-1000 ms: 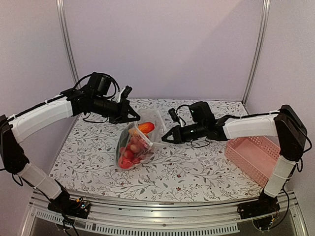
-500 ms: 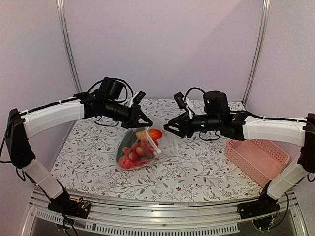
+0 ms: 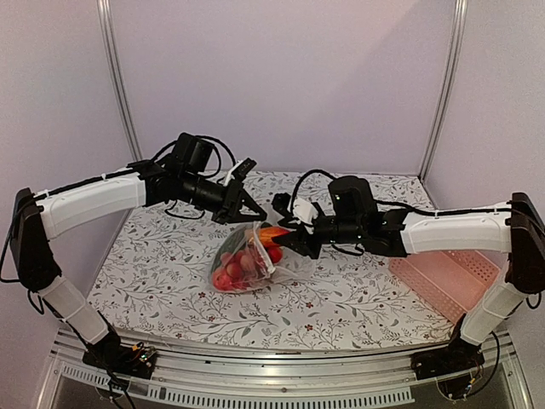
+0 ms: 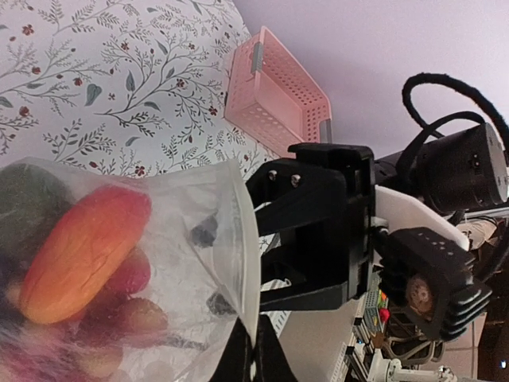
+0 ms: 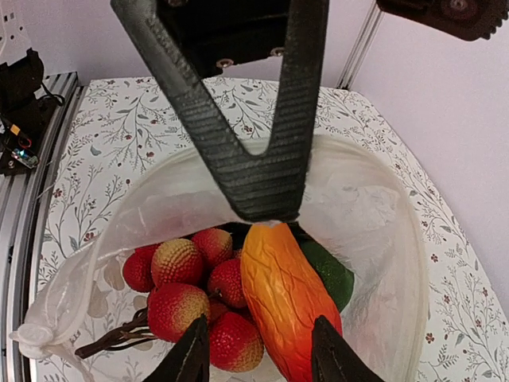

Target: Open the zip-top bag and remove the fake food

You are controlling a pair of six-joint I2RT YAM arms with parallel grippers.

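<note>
Clear crinkly zip-top bag (image 3: 243, 266) of fake food (image 5: 199, 306) sits on floral table (image 3: 358, 300), rim pinched at its 12 o'clock by left gripper (image 3: 250, 214), mouth facing 2 o'clock to right gripper (image 5: 258, 358), fingers spread w/ long orange plastic piece (image 5: 286, 290) between, axis approx. 9-3.

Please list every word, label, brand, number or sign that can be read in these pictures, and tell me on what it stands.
No text can be read in any view.
The bag and the pink basket show no print or label.
The small board at the table edge, in the right wrist view, is too small and blurred for any marks to be read.
</note>
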